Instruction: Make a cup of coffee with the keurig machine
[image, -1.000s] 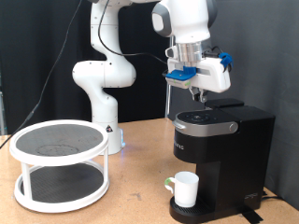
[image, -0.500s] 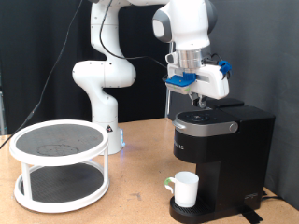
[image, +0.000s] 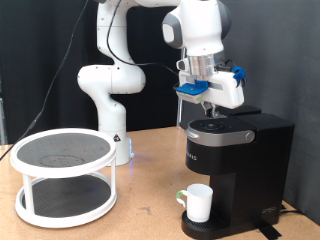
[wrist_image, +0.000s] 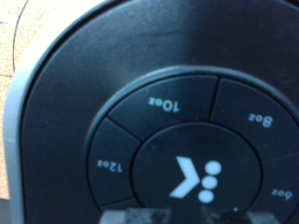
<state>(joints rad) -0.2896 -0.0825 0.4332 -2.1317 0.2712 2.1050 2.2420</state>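
I'm hanging my gripper (image: 211, 101) right over the tall matte-black boxy keurig machine (image: 236, 170), which is sitting at the right of the exterior view with its lid down. I'm judging this as the brew-button step: my wrist view is filling with the round black control panel (wrist_image: 177, 140), showing the 10oz, 8oz and 12oz segments around the white-marked centre button (wrist_image: 194, 179). Whether my fingers are spread or pressed together, I cannot tell. A press here is calling for a straight, gentle descent onto one segment, since the neighbours are crowding close. The white two-tier round rack (image: 64, 175) is standing well apart at the left, leaving open tabletop between. The white ceramic cup (image: 198, 203) with the green handle is already waiting on the drip base, under the spout.
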